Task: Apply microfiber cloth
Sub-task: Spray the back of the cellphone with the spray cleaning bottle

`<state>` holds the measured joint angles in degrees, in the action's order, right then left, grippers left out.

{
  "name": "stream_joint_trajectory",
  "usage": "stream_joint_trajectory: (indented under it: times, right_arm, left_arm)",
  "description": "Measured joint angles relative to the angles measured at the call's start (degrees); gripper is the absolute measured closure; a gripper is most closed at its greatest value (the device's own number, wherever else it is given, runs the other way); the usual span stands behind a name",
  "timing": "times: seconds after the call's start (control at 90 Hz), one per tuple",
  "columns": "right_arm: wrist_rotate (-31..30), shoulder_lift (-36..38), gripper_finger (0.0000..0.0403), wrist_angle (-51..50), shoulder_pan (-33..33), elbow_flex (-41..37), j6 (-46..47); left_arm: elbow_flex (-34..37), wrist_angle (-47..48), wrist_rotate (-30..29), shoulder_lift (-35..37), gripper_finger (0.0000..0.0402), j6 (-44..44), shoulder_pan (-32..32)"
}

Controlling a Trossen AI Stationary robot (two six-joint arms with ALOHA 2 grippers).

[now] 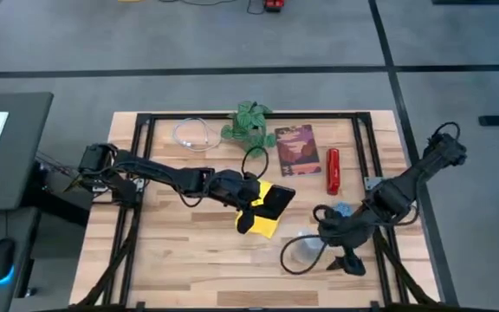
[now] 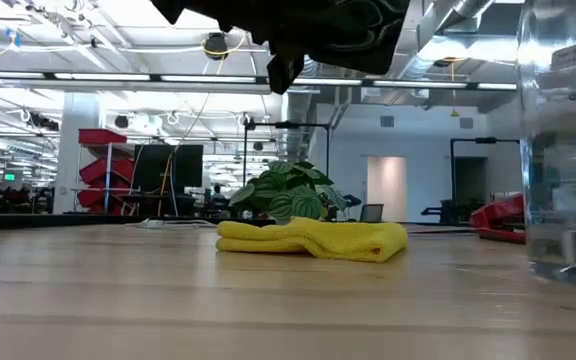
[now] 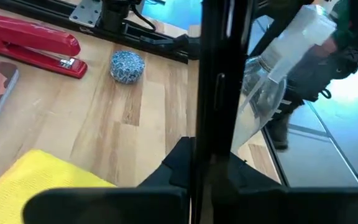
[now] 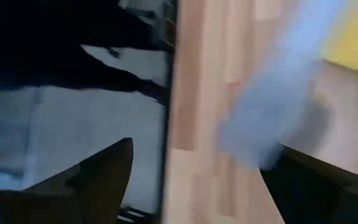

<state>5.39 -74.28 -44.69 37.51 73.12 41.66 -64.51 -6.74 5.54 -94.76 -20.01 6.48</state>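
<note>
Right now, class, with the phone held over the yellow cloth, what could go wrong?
The left claw holds the black smartphone by the cloth's edge, so it might slip onto the wood. The microfiber cloth lies bunched, so rubbing may just drag it. The clear bottle by the right claw could tip.

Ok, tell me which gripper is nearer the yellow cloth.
Left. The left gripper is right over the microfiber cloth, holding a black smartphone above it. The right gripper sits well off to its side.
</note>
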Motion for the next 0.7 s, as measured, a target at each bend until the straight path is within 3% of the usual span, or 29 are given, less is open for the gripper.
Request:
stream_joint_trajectory:
  times: [0.311, 0.544, 0.7]
  right_arm:
    - [-0.59, -0.02, 0.0087, 3.47, 0.26, 0.00, 1.97]
    - [-6.67, -3.38, 0.0087, -4.60, 5.36, -1.24, 6.58]
    - [-7.67, -8.61, 0.0087, -9.92, 4.23, -1.95, 6.89]
  left_arm:
    - [0.00, -0.02, -0.09, 0.00, 0.0398, 0.72, -0.04]
    - [0.00, -0.34, -0.09, 0.00, 0.0398, 0.74, -0.04]
    - [0.00, -0.18, -0.09, 0.00, 0.0398, 0.76, -0.04]
